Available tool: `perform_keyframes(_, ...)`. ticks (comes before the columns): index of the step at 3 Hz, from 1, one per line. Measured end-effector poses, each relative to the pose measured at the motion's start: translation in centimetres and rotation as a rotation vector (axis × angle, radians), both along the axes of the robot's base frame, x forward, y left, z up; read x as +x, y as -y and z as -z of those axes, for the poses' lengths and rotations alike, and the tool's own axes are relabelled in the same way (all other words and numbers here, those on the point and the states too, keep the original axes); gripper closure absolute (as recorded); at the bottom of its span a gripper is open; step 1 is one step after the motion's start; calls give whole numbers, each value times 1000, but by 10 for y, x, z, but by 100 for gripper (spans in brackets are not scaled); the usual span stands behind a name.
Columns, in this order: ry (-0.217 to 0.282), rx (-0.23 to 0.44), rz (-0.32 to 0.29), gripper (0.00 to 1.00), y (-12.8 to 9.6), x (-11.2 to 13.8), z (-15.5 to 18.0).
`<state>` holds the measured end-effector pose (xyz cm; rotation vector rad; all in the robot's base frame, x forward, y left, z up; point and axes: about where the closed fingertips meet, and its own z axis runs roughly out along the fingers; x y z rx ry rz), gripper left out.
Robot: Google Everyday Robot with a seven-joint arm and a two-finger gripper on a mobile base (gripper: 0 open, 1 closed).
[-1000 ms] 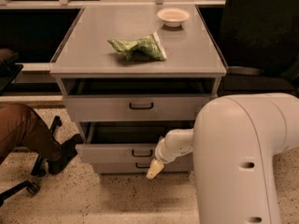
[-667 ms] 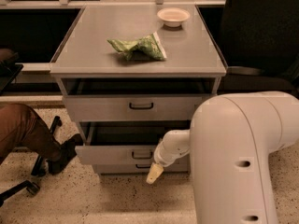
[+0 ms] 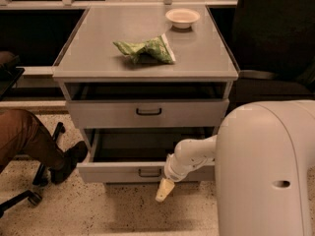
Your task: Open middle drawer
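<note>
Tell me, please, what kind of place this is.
Probably an office or lab workspace: a grey metal drawer cabinet, a wheeled chair base beside a seated person's leg, and speckled floor. The gripper hangs just below the pulled-out middle drawer.

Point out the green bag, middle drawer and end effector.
Crumpled green plastic bag (image 3: 145, 49), camera view, its middle.
Light-grey metal middle drawer (image 3: 113, 172), camera view, front left of handle.
Cream end effector (image 3: 164, 190), camera view, tip below the drawer front.

The light-grey middle drawer (image 3: 110, 172), small black bar handle (image 3: 148, 172) at centre, stands pulled out beyond the counter's (image 3: 98, 45) front edge, dark interior exposed. The gripper (image 3: 164, 191) hangs just below its front.
</note>
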<state>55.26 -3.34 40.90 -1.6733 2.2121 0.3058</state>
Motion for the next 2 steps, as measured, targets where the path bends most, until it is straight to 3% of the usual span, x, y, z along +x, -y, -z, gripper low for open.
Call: perform_keyframes(2, -30, -6, 11, 0, 5, -10, 5)
